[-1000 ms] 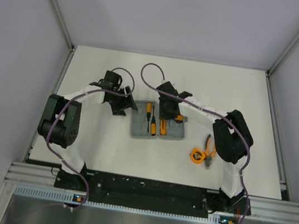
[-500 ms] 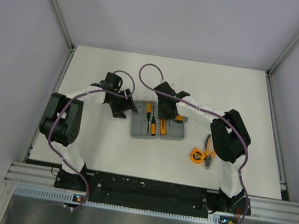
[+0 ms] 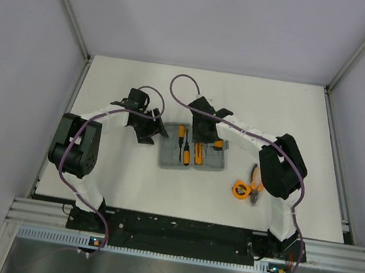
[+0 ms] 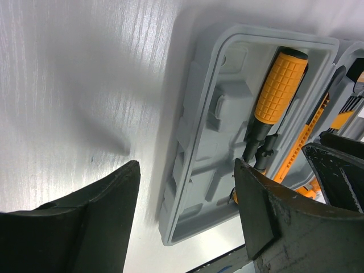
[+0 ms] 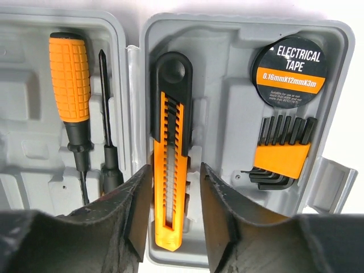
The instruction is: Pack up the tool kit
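Observation:
The grey case [image 3: 192,155] lies open on the table. In the right wrist view its right half [image 5: 227,114] holds an orange-and-black utility knife [image 5: 170,170], a roll of electrical tape [image 5: 290,71] and hex keys [image 5: 281,156]. The left half holds an orange-handled screwdriver [image 5: 69,85]. My right gripper [image 5: 175,193] is open, one finger on each side of the knife, which lies in its slot. My left gripper [image 4: 185,187] is open and straddles the case's left edge [image 4: 182,142]. Pliers [image 3: 256,178] and a round tape measure [image 3: 240,188] lie on the table right of the case.
The white table [image 3: 107,180] is bounded by metal frame rails [image 3: 70,17] and grey walls. The right arm's elbow [image 3: 281,168] stands close over the pliers. A purple cable [image 3: 183,85] loops above the right wrist.
The right arm has shifted slightly left over the case. The left arm has barely moved. Both grippers stay open.

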### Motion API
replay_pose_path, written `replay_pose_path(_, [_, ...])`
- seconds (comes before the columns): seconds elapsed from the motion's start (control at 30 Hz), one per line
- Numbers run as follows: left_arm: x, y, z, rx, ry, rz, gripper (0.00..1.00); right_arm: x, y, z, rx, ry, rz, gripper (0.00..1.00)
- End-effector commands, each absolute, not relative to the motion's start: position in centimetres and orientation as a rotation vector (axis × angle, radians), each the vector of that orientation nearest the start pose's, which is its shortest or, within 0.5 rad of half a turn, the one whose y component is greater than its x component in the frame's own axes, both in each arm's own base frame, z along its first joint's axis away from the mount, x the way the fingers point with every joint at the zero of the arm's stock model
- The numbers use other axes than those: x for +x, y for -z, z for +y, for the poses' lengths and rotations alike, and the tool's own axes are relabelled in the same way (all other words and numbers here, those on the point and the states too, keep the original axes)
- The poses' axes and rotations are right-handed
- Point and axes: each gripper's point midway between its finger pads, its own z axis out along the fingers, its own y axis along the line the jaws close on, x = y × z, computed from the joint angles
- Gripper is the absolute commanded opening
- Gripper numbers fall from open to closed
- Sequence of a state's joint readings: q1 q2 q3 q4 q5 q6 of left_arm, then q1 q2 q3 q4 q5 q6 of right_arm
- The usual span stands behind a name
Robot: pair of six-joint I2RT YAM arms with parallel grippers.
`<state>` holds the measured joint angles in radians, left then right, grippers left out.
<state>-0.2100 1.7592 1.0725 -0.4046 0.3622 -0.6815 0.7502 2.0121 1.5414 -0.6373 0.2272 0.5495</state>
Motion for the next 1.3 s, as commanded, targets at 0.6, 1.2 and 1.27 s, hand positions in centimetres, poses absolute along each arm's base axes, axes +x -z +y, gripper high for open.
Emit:
replay_pose_path(0.6, [35.1,-4.5,-16.5,-0.526,0.781,2.718,0.70,34.7,-5.7,31.8,-0.274,-0.235,2.622,0.12])
replay_pose_path(1.2, [35.1,-4.3,-16.5,-0.528,0.782,2.723,0.70,32.8,-0.8,30.5,-0.260,-0.167,2.733,0.00])
replay_pose_path(1.27, [35.1,-4.3,-16.5,-0.528,0.783,2.724,0.70,32.6,-0.3,30.4,-0.246,-0.167,2.750,0.00])
